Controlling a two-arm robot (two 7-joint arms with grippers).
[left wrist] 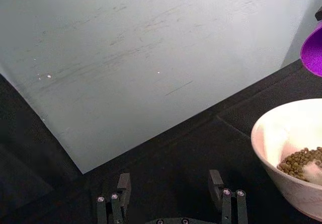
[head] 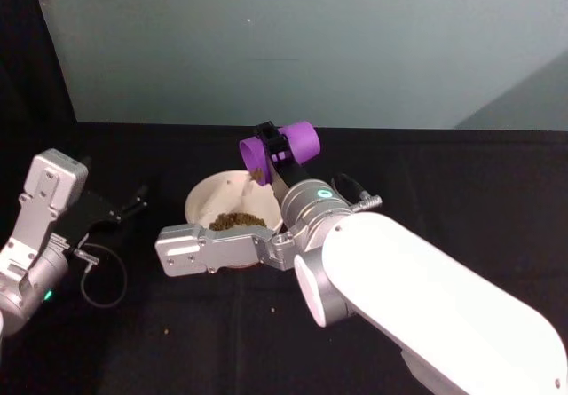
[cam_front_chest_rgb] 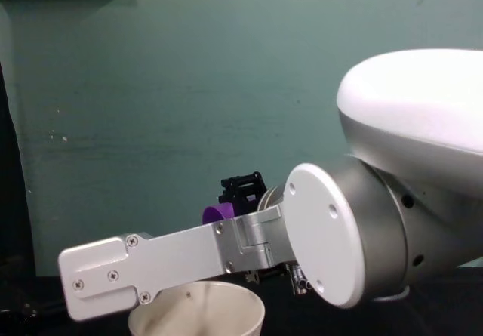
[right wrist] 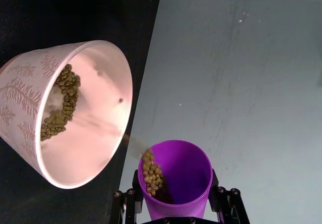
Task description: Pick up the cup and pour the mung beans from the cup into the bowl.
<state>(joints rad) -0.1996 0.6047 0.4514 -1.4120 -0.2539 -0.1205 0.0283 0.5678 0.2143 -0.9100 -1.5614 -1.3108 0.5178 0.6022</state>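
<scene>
The right pincer [right wrist: 176, 211] is pinching the cup [right wrist: 181, 173] low on its body, one finger pressed to each side. It holds the cup tipped far over, so the open mouth points down and away from the wrist. Inside the cup, a clump of mung beans [right wrist: 151, 173] lies along the lower wall right up to the lip. A few look to be sliding off the edge, though that bit is smeared and I would not swear to it.

Just below and beyond the cup's mouth sits the bowl [right wrist: 95, 123], on the black surface [head: 177, 351]. Some of the beans already lie heaped in its bottom. To my eye the pour is in full swing: part of the load is across and part is left in the cup.

From the head view the lip hangs above the bowl's far side rather than over its middle. The next move, I would say, calls for a slow further roll of the wrist so the last beans slide out. The lip should be kept inside the rim, as the grains are small and will bounce and scatter if they strike the edge.

Farther out, well to the left of the working pincer and apart from the bowl, the left pincer [left wrist: 168, 199] sits low over the surface. Its fingers are spread with nothing between them, and it is idle.
</scene>
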